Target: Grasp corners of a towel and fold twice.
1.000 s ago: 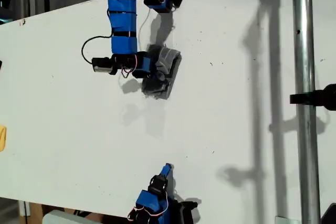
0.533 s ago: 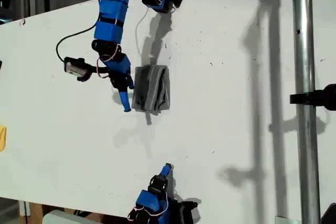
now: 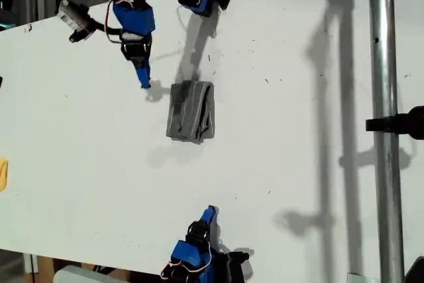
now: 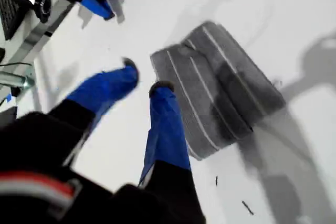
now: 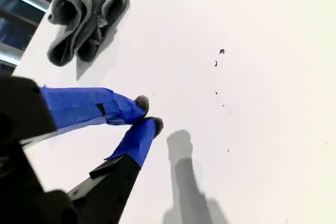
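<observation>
The towel (image 3: 191, 112) lies on the white table (image 3: 298, 137) as a small, thick folded grey bundle with pale stripes. It also shows in the first wrist view (image 4: 220, 98) and, far off, in the second wrist view (image 5: 86, 11). Its corners are tucked into the folds and I cannot pick them out. My first gripper (image 3: 143, 77) (image 4: 144, 77) hovers beside the bundle, toward the exterior view's upper left, slightly open and empty. My second gripper (image 3: 209, 215) (image 5: 148, 113) rests near the table's edge at the exterior view's bottom, shut on nothing.
A vertical metal pole (image 3: 383, 97) with a black clamp (image 3: 401, 124) stands at the exterior view's right. A yellow object (image 3: 2, 173) pokes in at that view's left edge. The arm bases sit at that view's top and bottom edges.
My first gripper let go of the towel and drew back toward the exterior view's upper left. The towel settled into a flat folded bundle. The second arm stayed still.
</observation>
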You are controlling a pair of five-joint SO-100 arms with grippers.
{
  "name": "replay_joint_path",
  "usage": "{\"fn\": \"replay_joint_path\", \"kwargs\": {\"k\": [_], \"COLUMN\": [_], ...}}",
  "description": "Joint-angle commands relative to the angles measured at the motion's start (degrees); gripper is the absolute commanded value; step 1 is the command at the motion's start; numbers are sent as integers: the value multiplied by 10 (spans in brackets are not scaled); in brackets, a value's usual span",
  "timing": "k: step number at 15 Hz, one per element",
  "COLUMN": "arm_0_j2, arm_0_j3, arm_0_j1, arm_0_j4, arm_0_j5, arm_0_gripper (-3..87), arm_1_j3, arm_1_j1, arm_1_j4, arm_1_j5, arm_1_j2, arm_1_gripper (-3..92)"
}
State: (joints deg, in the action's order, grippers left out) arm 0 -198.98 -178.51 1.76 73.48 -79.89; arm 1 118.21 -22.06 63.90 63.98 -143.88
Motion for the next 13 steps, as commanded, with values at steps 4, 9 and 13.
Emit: {"fn": "replay_joint_path", "kwargs": {"k": [4,9,13], "arm_0_j2": [-4,-4,-4], "arm_0_j3": [-5,-5,-5], "arm_0_j1": [7,10,10], "arm_0_j4": [-1,1,1], "arm_0_j5": [273,265,265], "arm_0_gripper": [21,19,19], "arm_1_j3": [389,472,473], "arm_1_j1": [54,85,74], "arm_1_j4": [187,199,198], "arm_1_j5": [227,229,214], "arm_1_j2": [-442,-446,-446], "arm_1_gripper": [-2,83,83]}}
